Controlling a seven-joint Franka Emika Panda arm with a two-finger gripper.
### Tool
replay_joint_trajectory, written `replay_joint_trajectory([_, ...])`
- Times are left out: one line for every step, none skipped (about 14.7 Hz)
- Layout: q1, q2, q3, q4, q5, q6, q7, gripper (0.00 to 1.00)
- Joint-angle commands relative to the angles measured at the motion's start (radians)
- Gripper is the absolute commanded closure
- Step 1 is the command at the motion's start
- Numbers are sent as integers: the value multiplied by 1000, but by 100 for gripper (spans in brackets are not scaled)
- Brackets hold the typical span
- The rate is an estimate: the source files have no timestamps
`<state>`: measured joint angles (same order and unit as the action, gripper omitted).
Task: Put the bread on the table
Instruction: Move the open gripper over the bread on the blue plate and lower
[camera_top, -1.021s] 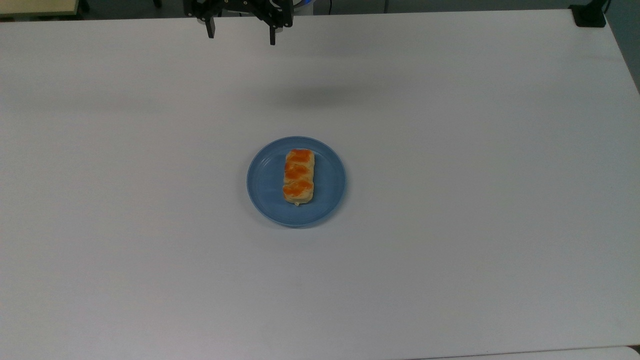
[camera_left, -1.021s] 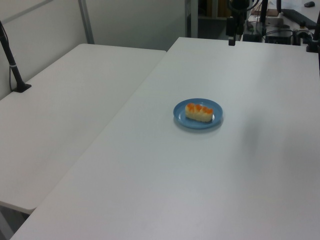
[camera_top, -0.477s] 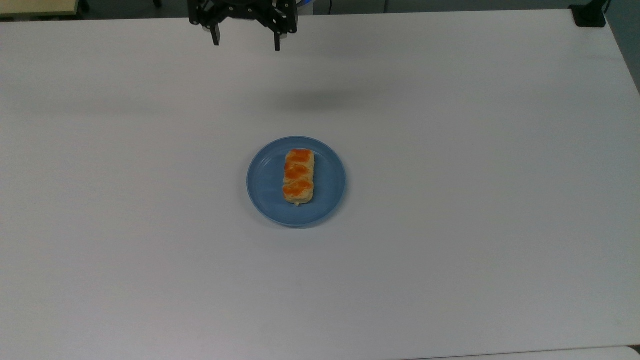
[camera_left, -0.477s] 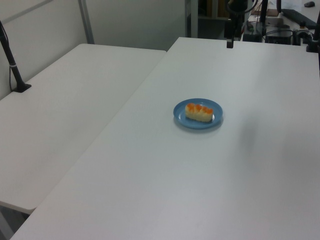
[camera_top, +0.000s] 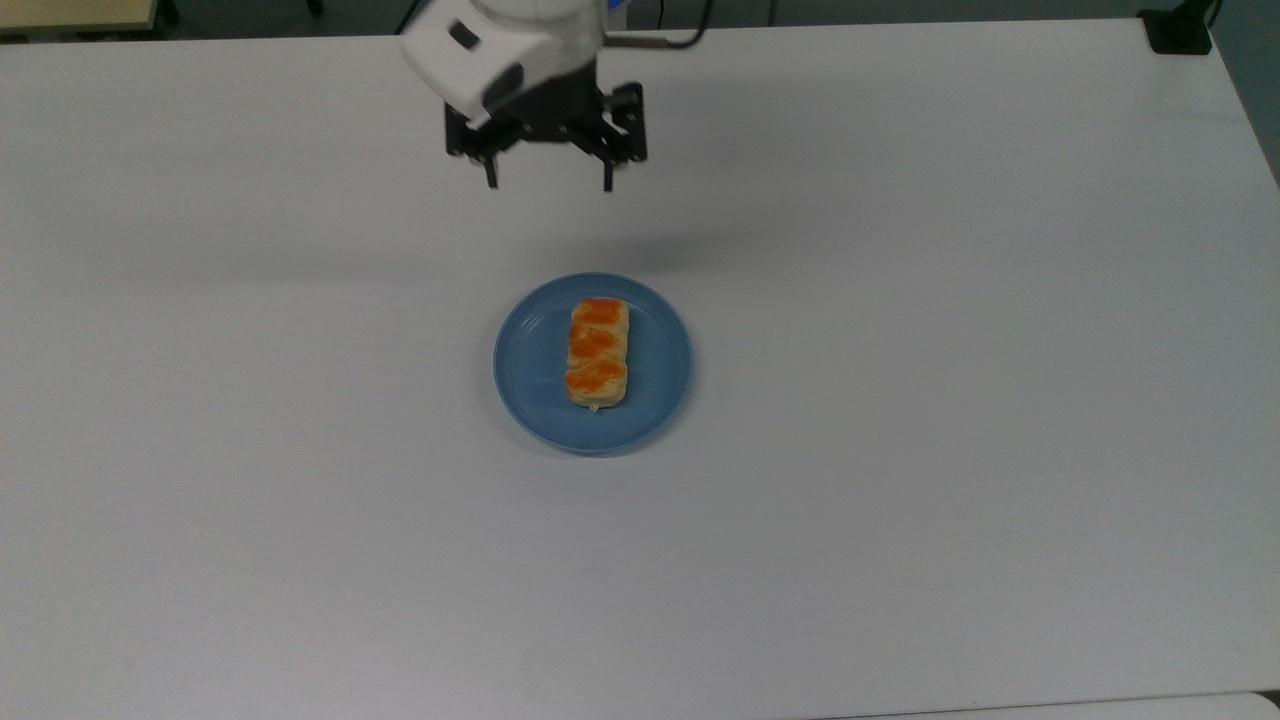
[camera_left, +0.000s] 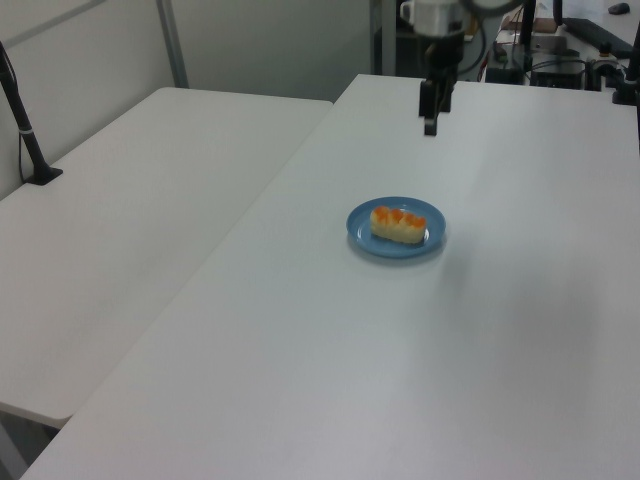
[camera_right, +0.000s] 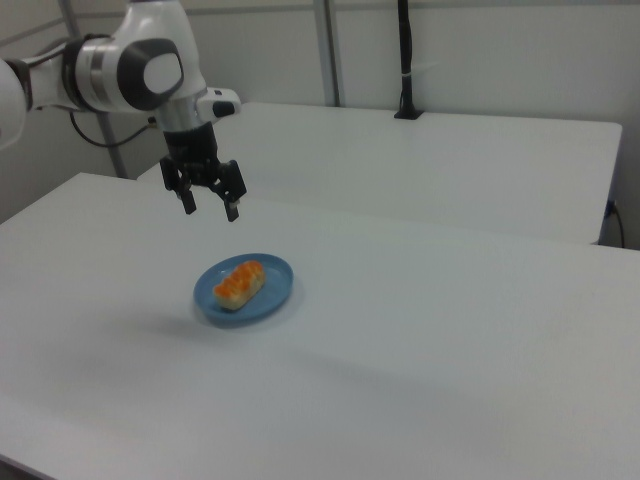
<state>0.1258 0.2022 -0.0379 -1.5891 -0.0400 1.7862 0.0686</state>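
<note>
The bread (camera_top: 597, 353), pale tan with three orange-red glazed patches, lies lengthwise on a round blue plate (camera_top: 655, 395) in the middle of the white table (camera_top: 950, 420). The same bread (camera_left: 398, 224) (camera_right: 239, 283) rests on the plate (camera_left: 362, 234) (camera_right: 275, 296) in both side views. My gripper (camera_top: 549, 182) (camera_right: 209, 209) hangs open and empty above the table, beyond the plate toward the top view's upper edge. In the left view the gripper (camera_left: 430, 122) is seen edge-on, above and behind the plate.
A second white table (camera_left: 130, 220) (camera_right: 480, 170) stands beside this one. A black post (camera_left: 22, 120) (camera_right: 405, 60) is clamped on it. A black clamp (camera_top: 1178, 30) sits at the table's far corner in the top view's upper right.
The gripper has come from the table's far edge toward the plate, down the top view and lower in the left view, still open. The arm's white wrist now shows. Bread and plate have not moved.
</note>
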Motion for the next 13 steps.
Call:
replay_joint_trajectory([14,103,-4,-5,6,129,49,0])
replay_joint_trajectory([17,129,-2,-5,3,162,69,0])
replay_joint_trajectory([28,152,-2,-5,-1,186,92,0])
replay_joint_trajectory([38,176,-2,-5,-1,206,114,0])
replay_joint_trajectory([40,199,-2,-5,-3,226,135,0])
replay_joint_trajectory([40,236,-2,-5,-8,261,151,0])
replay_joint_trajectory([41,258,-2,-5,-12,283,154,0])
replay_joint_trajectory([41,272,-2,-5,-14,297,154,0])
replay_joint_trajectory([41,281,-2,-6,-14,300,154,0])
replay_joint_trajectory([41,287,-2,-8,-20,303,154,0])
replay_joint_trajectory([41,299,-2,-9,-32,314,154,2])
replay_joint_trajectory([41,305,-2,-11,-47,328,154,6])
replay_joint_trajectory([41,315,-2,-11,-55,337,154,9])
